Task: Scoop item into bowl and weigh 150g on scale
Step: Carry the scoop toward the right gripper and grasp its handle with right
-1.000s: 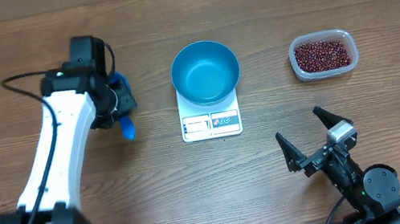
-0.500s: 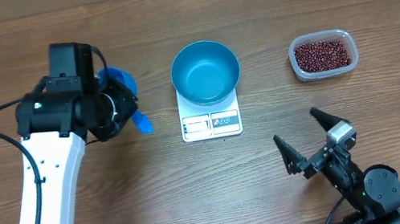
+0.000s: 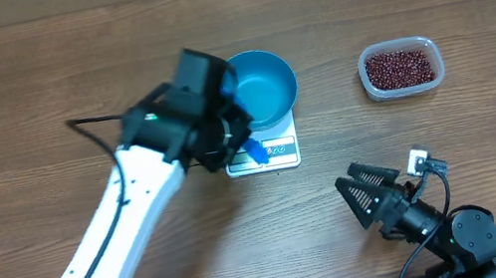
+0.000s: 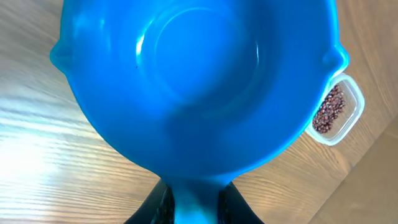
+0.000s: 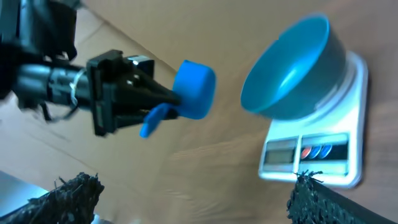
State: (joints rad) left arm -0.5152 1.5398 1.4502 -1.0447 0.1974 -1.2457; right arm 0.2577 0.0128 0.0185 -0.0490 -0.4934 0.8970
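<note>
Left gripper (image 4: 196,204) pinches the handle of an empty blue scoop (image 4: 199,87), held above the left side of the scale (image 3: 263,154). The bowl (image 3: 258,87) sits empty on the scale. Right gripper (image 3: 367,200), jaws spread and holding nothing, hangs near the scale, to its right. The beans (image 3: 402,67) lie in a clear tub (image 3: 362,74) well right of the scale. Risk: crossing toward the tub, the scoop may clip the bowl's rim and shove it off the scale; a heaped scoop tilted on return would scatter beans beside the scale
</note>
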